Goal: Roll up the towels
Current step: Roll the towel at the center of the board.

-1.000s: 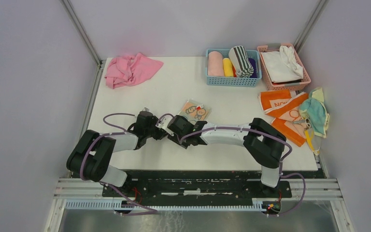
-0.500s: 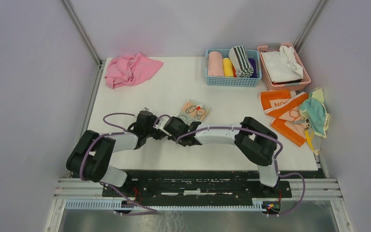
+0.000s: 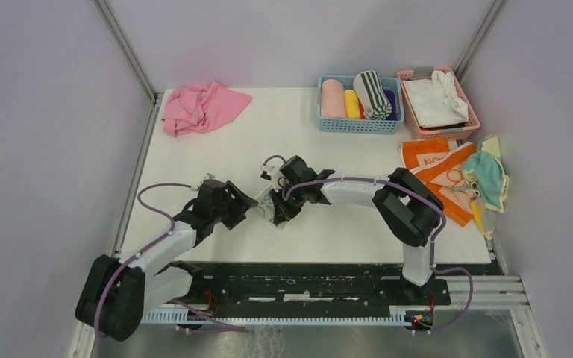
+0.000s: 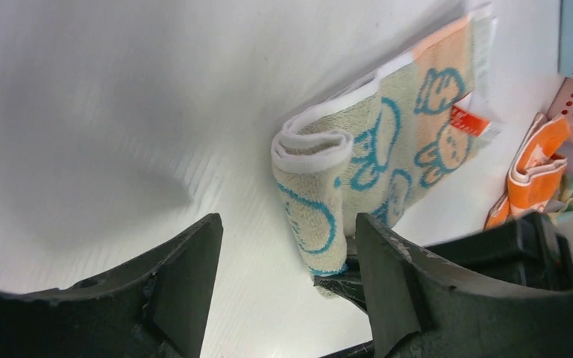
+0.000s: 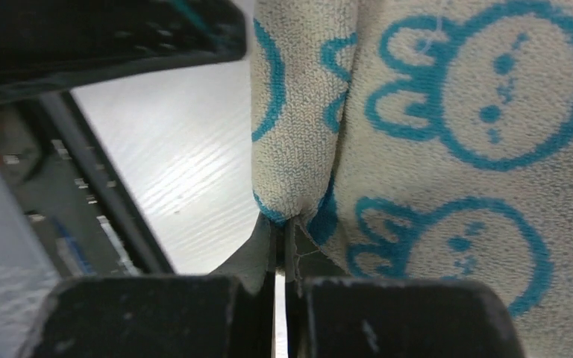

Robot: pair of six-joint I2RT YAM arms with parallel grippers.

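Left wrist: left gripper (image 4: 287, 246) released, jaws spread wide; partly rolled bunny towel (image 4: 388, 145) lies between fingers, nearer right one. Right wrist: right gripper (image 5: 282, 239) clenched, pinching towel's rolled edge at fingertips.

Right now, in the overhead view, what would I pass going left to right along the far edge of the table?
First the crumpled pink cloth → blue basket with rolled towels → pink basket holding white cloth.
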